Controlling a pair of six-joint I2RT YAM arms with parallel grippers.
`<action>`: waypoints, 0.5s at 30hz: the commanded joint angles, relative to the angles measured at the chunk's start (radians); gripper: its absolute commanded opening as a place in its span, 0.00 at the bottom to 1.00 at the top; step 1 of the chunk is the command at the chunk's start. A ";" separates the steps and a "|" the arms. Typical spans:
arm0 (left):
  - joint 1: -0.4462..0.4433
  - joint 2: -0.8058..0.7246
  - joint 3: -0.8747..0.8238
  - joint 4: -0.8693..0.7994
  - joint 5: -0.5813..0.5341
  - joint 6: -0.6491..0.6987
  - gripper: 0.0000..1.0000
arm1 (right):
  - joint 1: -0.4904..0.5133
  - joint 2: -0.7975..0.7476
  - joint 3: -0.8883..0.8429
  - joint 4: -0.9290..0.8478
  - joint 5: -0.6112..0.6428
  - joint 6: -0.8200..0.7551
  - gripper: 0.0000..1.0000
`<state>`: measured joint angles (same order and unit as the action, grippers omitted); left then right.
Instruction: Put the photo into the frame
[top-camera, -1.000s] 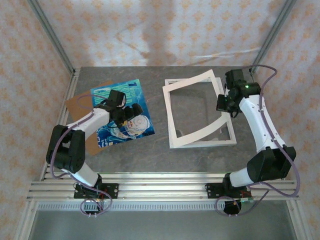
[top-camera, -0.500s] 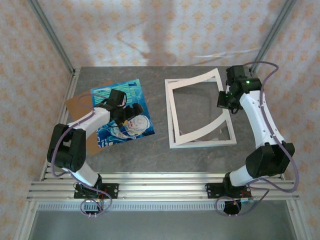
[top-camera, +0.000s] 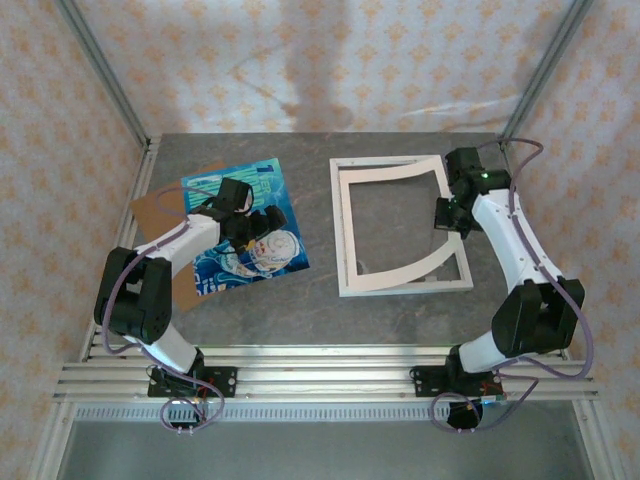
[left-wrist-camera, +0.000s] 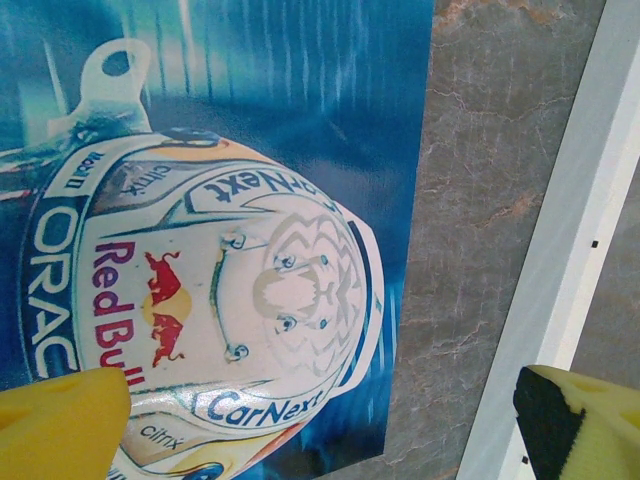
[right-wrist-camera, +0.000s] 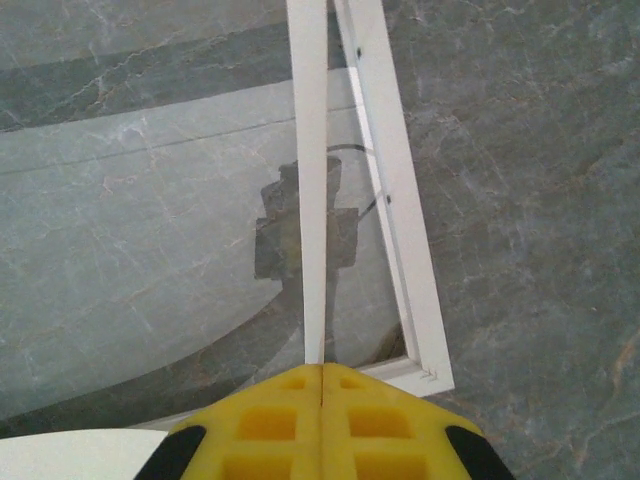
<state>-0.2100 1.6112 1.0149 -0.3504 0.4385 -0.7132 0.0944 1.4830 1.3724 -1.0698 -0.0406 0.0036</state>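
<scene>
Left half of grey stone-look table (top-camera: 300, 310): one teal-blue glossy photo (top-camera: 283, 250), lying skewed atop one brown backing board (top-camera: 150, 208) near left edge. Left gripper (top-camera: 258, 226) above photo, jaws spread, nothing held. Right half: one white thin-bordered picture frame (top-camera: 420, 286), flat. Right gripper (right-wrist-camera: 322, 380) clenched on one cream paper mat (top-camera: 400, 273), bowed over frame.

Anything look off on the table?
The paper mat is pinched at its right edge by the right hand and bows upward instead of lying flat on the frame. The photo sits skewed over the brown board.
</scene>
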 joint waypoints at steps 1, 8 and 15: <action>-0.013 0.019 0.030 -0.016 0.003 0.006 1.00 | -0.006 -0.047 -0.034 0.119 -0.004 -0.061 0.00; -0.017 0.013 0.028 -0.019 -0.004 0.005 1.00 | -0.005 -0.079 -0.077 0.215 -0.078 -0.013 0.00; -0.019 0.009 0.021 -0.019 -0.004 0.006 1.00 | -0.005 -0.087 -0.147 0.238 -0.126 0.025 0.00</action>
<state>-0.2222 1.6127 1.0153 -0.3511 0.4381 -0.7132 0.0944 1.4178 1.2549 -0.8612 -0.1402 0.0010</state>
